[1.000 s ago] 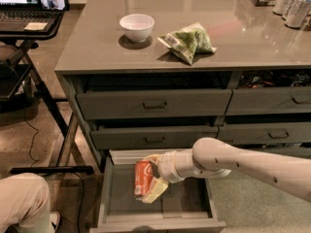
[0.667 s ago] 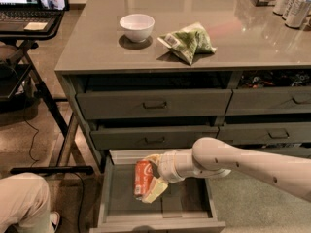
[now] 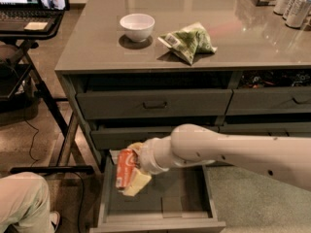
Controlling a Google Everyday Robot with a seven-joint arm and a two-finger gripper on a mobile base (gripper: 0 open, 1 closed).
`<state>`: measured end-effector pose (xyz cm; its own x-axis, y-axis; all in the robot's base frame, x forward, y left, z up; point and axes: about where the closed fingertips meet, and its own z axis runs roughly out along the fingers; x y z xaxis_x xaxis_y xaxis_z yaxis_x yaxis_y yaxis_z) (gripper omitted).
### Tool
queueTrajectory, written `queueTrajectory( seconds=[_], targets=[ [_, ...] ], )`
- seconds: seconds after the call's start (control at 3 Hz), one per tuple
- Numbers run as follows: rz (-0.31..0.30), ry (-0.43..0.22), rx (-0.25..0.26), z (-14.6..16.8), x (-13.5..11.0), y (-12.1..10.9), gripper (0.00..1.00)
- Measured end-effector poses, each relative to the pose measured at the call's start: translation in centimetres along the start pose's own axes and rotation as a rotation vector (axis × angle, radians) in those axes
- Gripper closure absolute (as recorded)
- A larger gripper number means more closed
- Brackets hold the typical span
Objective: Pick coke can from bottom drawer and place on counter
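The coke can is red with white lettering and hangs tilted above the left part of the open bottom drawer. My gripper is shut on the can, with pale yellow fingers above and below it. The white arm reaches in from the right, in front of the cabinet. The can looks lifted off the drawer floor. The counter is the glossy grey-brown slab above the drawers.
A white bowl and a green snack bag sit on the counter. Tall white-silver cans stand at its far right. A black laptop stand is at left. A person's knee is at lower left.
The gripper with the coke can has moved a little left and upward over the drawer. Nothing else has moved.
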<state>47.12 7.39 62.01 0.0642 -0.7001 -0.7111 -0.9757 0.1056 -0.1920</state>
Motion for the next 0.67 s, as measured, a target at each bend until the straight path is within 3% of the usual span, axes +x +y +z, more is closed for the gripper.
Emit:
queueTrajectory(
  seconds=[0.33,0.67],
  targets=[
    [-0.053,0.088,0.071,-1.8,-3.8,-2.4,1.00],
    [-0.160,0.174,0.198,-6.9,-8.3,-7.3,1.00]
  ],
)
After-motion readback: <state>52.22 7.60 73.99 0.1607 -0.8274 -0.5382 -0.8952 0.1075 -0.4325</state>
